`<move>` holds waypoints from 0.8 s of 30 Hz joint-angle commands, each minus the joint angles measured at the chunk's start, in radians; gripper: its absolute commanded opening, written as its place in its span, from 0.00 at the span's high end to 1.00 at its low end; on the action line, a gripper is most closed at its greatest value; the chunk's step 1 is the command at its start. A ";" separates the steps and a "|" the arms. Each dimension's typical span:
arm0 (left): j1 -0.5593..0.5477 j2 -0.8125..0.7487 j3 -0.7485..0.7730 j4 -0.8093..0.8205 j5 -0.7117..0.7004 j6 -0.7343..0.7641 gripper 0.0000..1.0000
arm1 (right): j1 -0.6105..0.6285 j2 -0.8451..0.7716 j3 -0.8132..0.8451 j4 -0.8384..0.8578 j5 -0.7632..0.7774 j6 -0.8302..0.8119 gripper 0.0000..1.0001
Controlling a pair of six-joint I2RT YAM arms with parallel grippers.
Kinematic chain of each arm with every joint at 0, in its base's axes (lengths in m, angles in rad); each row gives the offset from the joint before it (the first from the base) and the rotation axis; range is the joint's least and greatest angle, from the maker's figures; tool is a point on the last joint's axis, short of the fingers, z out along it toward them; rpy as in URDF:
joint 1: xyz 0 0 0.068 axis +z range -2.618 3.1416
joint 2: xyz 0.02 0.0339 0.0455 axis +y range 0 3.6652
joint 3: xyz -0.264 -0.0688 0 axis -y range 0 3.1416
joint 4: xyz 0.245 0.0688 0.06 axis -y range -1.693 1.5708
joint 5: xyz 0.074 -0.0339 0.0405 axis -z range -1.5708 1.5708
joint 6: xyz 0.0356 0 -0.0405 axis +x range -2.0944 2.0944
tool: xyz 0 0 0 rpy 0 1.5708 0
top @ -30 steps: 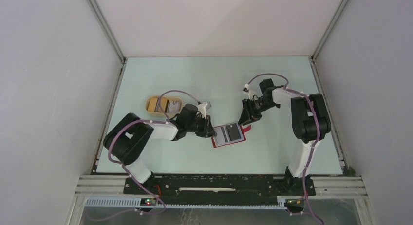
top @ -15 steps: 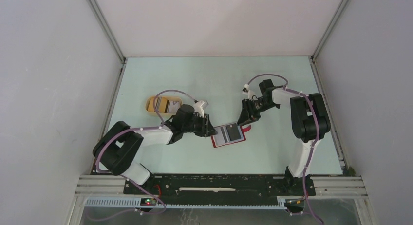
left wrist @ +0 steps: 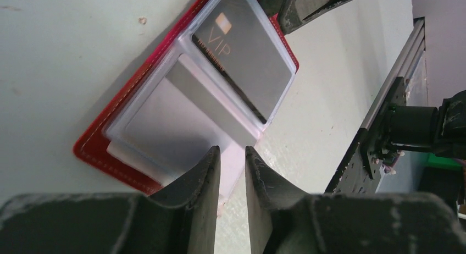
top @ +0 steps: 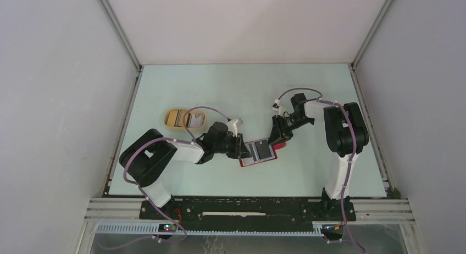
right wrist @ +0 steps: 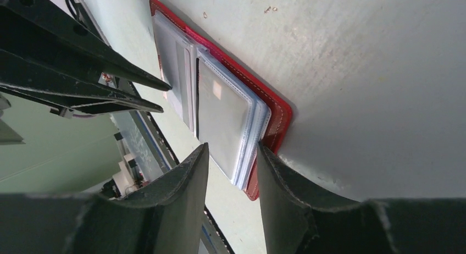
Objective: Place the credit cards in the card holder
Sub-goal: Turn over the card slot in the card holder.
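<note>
From above, we see the open red card holder [top: 259, 153] on the worktop [top: 220, 89], with the left fingers [top: 240, 149] at its 9 o'clock edge and the right fingers [top: 274, 137] at 1 o'clock.

Left wrist: fingers nearly closed at a pale sleeve [left wrist: 181, 116], grip unclear. A dark card [left wrist: 245, 72] sits sleeved.

Right wrist: fingers half apart, straddling the holder's corner, hold unclear.

We judge any tug may drag the holder askew.

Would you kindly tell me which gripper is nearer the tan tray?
Left. The left gripper sits just right of the tray; the right gripper lies beyond the red card holder.

Left gripper [top: 240, 148] reaches rightward, jaws narrowly apart; right gripper [top: 273, 137] reaches leftward, jaws wider apart.
</note>
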 commanded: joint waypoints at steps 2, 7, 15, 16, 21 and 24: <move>-0.027 0.060 0.074 0.071 0.006 -0.028 0.72 | 0.008 0.036 -0.001 -0.019 -0.009 -0.019 0.53; -0.031 0.100 0.074 0.073 -0.019 -0.038 0.72 | 0.007 0.032 0.010 -0.036 -0.028 -0.029 0.55; -0.031 0.093 0.070 0.060 -0.050 -0.034 0.72 | -0.006 -0.077 0.006 -0.032 0.031 -0.050 0.54; -0.032 0.088 0.070 0.055 -0.054 -0.032 0.72 | -0.005 -0.078 0.005 -0.034 0.024 -0.051 0.55; -0.032 0.064 0.076 0.044 -0.069 -0.028 0.70 | 0.014 -0.046 0.003 -0.041 -0.009 -0.052 0.55; -0.032 0.046 0.077 0.045 -0.076 -0.028 0.69 | 0.019 -0.030 0.003 -0.042 -0.009 -0.050 0.54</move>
